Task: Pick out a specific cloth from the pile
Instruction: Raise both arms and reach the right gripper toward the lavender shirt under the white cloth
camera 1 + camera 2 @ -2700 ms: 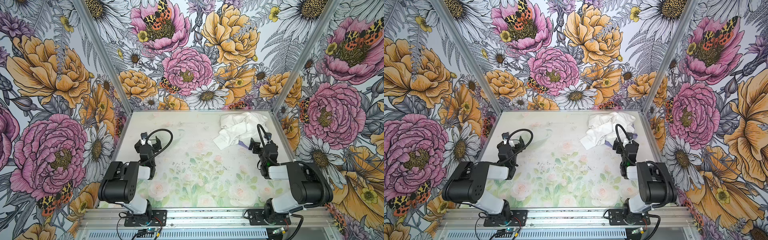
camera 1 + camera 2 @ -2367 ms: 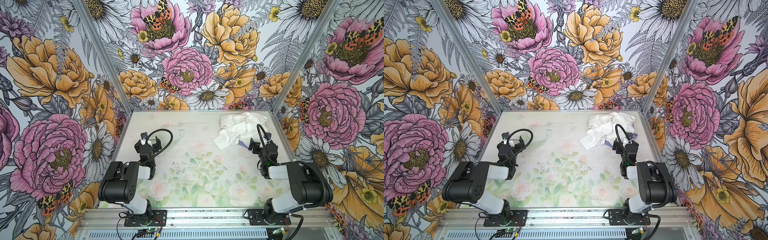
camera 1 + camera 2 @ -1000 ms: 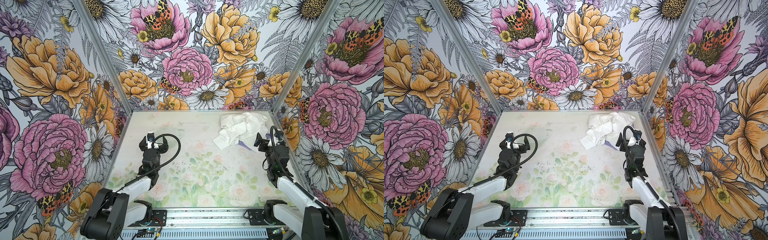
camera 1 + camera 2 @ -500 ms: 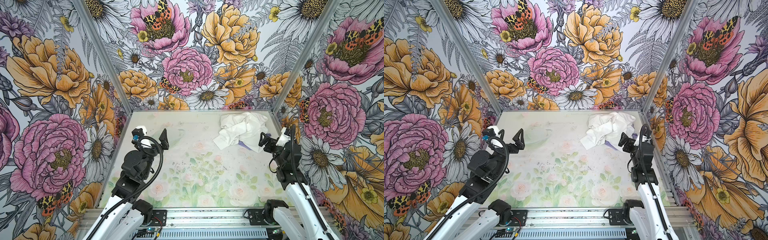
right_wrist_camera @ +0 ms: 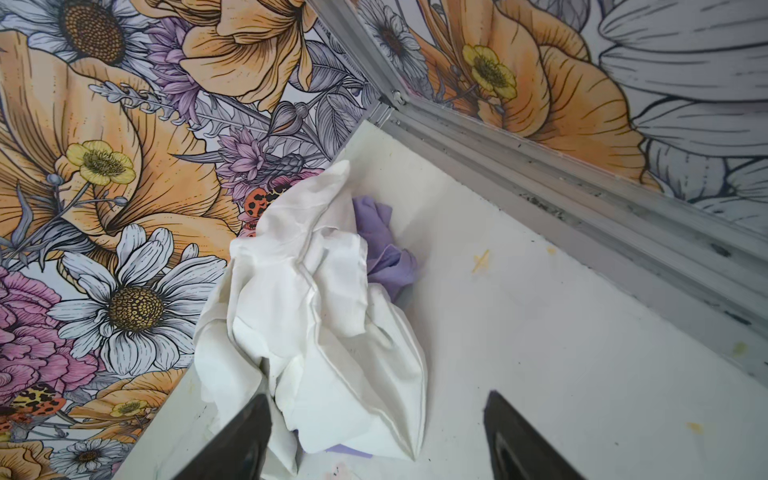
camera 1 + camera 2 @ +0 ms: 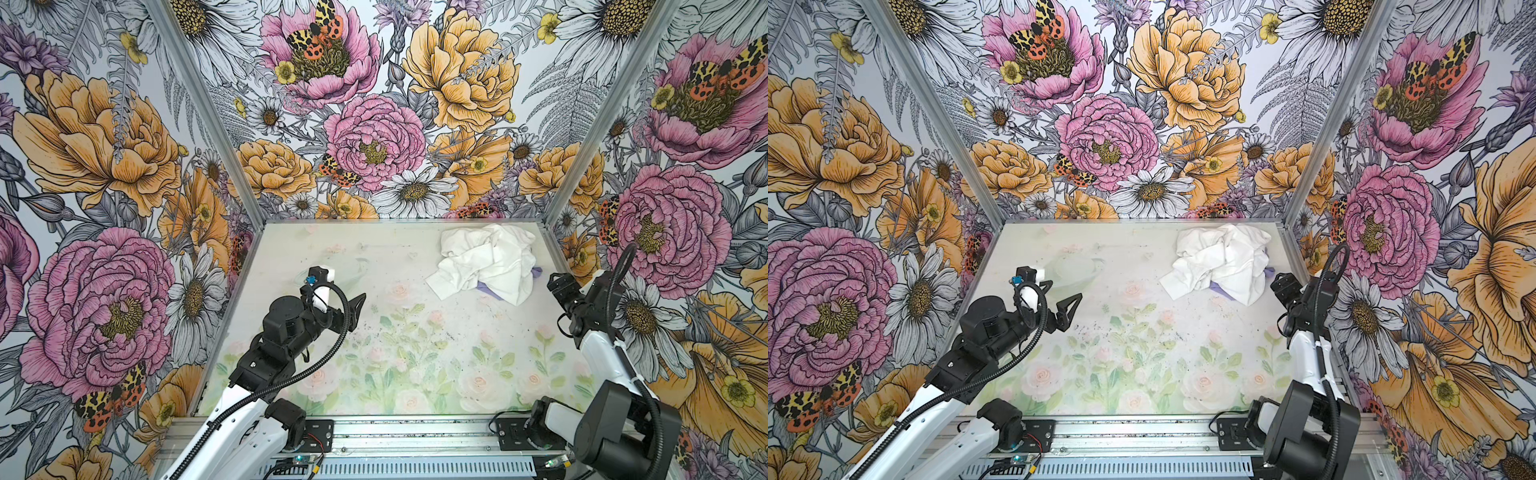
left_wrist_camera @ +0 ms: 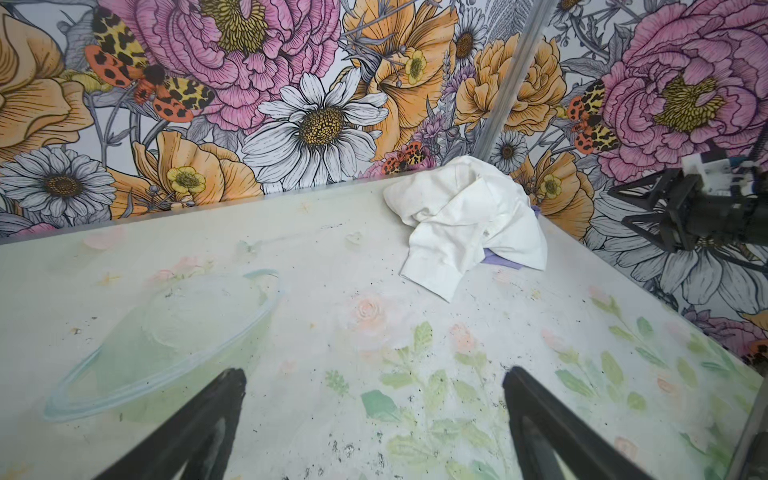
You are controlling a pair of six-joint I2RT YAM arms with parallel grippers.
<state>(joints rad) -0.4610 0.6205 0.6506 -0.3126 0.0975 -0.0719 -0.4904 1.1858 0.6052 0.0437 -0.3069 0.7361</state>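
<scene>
**Item 1: pile** (image 6: 486, 259). A heap of crumpled white garments on the tabletop (image 6: 395, 357). It lies directly ahead of the right pincer (image 6: 562, 289) and just beside it, and well apart from the left pincer (image 6: 1057, 299), ahead of it and off to one side. In the right wrist view the pile (image 5: 316, 316) runs down to one fingertip (image 5: 253, 419); contact cannot be told.

**Item 2: cloth** (image 5: 384, 249). Lavender-purple fabric, mostly buried under the pile.
- A bunched fold shows on the right side of the heap, toward the corner rail (image 5: 540, 174).
- In both top views a thin strip (image 6: 487, 286) shows under the heap's near edge, and a small tab at the edge facing the right pincer.

**Item 3: right pincer** (image 5: 376, 397). Jaws spread, nothing between them, aimed at the pile.

**Item 4: left pincer** (image 7: 372, 371). Jaws spread wide and empty, raised over bare tabletop. The pile (image 7: 469, 220) lies far in front of it.

**Item 5: enclosure.** Flower-printed walls (image 6: 374, 124) stand beyond both pincers and at their outer sides.
</scene>
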